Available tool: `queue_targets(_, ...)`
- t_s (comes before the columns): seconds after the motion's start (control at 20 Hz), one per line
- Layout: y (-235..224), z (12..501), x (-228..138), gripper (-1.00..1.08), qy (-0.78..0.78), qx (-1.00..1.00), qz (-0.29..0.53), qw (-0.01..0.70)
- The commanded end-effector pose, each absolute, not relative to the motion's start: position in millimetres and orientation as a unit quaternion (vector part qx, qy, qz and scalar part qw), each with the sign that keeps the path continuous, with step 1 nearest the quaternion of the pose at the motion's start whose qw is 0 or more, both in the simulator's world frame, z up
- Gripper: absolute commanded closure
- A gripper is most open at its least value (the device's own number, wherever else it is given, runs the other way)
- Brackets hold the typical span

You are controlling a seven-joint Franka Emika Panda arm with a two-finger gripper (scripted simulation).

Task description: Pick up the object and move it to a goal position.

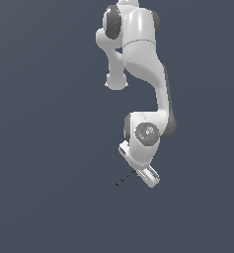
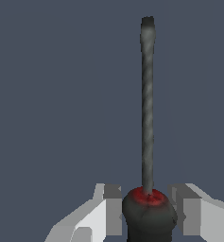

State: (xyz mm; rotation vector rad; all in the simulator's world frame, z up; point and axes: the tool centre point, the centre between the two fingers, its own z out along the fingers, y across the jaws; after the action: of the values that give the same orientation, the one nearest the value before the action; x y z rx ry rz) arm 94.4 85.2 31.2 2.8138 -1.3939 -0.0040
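The white Panda arm (image 1: 138, 64) hangs down against a flat, uniform dark blue-grey backdrop; no edge, corner or seam of any surface or room can be made out in either view. The tool (image 2: 149, 210) is closed onto the black-and-red handle of the screwdriver (image 2: 147, 118), one pale finger (image 2: 108, 208) pressed on each side. The thin dark shaft points straight out from between the fingers. In the exterior view the screwdriver (image 1: 125, 178) slants toward the exterior view's lower left below the wrist.
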Motion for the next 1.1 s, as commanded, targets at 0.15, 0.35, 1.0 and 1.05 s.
queue_targets(0.15,83,68,94,1.08,-0.444,0.896,0.000,0.000)
queue_targets(0.35,81,108,94,1.08,-0.444,0.896,-0.001,0.000)
queue_targets(1.0,72,257,92,1.08,-0.445,0.896,0.000,0.000)
queue_targets(1.05,71,268,92,1.08,-0.445,0.896,0.000,0.000)
